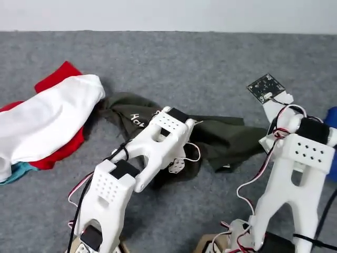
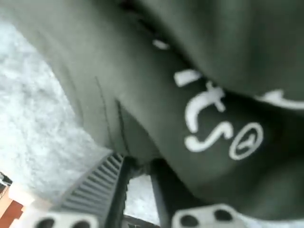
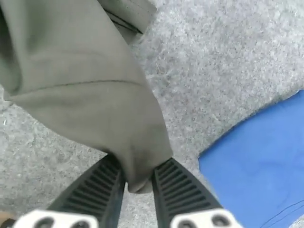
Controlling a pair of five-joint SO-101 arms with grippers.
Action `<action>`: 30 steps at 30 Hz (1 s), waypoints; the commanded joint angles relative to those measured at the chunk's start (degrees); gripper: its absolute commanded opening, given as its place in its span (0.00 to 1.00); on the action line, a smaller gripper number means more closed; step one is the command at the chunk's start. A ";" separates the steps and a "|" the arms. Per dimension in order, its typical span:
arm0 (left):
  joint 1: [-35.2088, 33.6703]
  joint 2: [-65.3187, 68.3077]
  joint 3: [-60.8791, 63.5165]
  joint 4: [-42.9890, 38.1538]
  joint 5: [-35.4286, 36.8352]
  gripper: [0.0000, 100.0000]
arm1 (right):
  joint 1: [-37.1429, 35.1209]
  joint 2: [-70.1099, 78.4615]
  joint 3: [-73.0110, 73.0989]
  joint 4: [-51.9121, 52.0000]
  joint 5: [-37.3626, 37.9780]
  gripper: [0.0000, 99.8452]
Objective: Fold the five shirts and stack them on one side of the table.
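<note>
The olive shirt [image 1: 221,134] lay rumpled across the middle of the desk [image 1: 184,63], and both arms had hold of it. The right claw [image 3: 138,178] was closed nearly all the way on a folded edge of the cloth at the end nearer the right edge of the desk, with the fabric bunched between its ribbed fingers. The left claw [image 2: 140,164] was down over the printed part of the same shirt, its jaws close together. A fold seemed to be pinched at their tips, though the cloth hid much of that grip. A blue shirt [image 1: 331,118] waited at the right edge, near the right arm. By the left edge, a white shirt [image 1: 47,121] lay on a red shirt [image 1: 58,76], with a strip of teal shirt [image 1: 16,173] showing underneath. That heap looked loose rather than neatly stacked. I judged the work to be early in folding the olive shirt, at the stage of grasping it and spreading it out. Next, the two claws would probably need to draw apart and lift together so the cloth pulled flat before any fold. If one grip was shallow, the fabric could slip out and slump again.
</note>
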 commanded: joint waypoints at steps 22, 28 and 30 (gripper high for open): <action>-3.96 -50.90 0.31 0.35 0.62 0.01 | -8.22 -12.97 -3.69 8.57 -2.29 0.01; -12.13 -59.96 0.40 0.35 0.62 0.01 | -8.84 -21.85 -1.76 20.70 4.04 0.01; -14.24 -62.51 0.40 0.35 0.26 0.01 | -8.84 -24.66 -1.32 23.69 5.36 0.01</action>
